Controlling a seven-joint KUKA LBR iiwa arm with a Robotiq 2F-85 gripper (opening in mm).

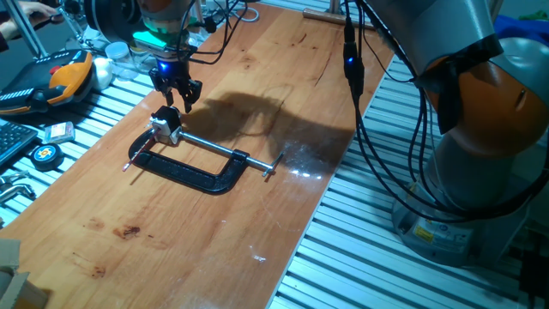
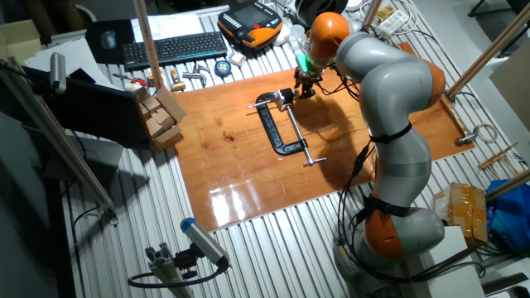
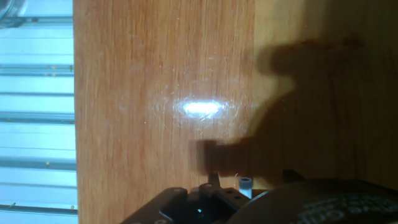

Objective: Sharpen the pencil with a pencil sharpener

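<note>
The pencil sharpener (image 1: 165,125), a small silvery block with a dark top, is held in the jaws of a black C-clamp (image 1: 194,173) on the wooden board (image 1: 214,240). The pencil (image 1: 136,154), a thin dark stick, sticks out of the sharpener over the clamp's left end. My gripper (image 1: 177,93) hangs just above and behind the sharpener, fingers apart and empty. In the other fixed view the gripper (image 2: 302,86) is over the clamp's far end (image 2: 280,124). The hand view shows bare board (image 3: 161,74), shadow, metal slats and parts of my gripper; sharpener and pencil are out of it.
The clamp's steel screw rod (image 1: 227,148) runs part of the way across the board. An orange-black device (image 1: 64,75), a tape measure (image 1: 45,154) and cables lie left of the board. A keyboard (image 2: 170,48) and wooden blocks (image 2: 161,116) stand beyond it. The board's edge meets metal slats (image 3: 37,124).
</note>
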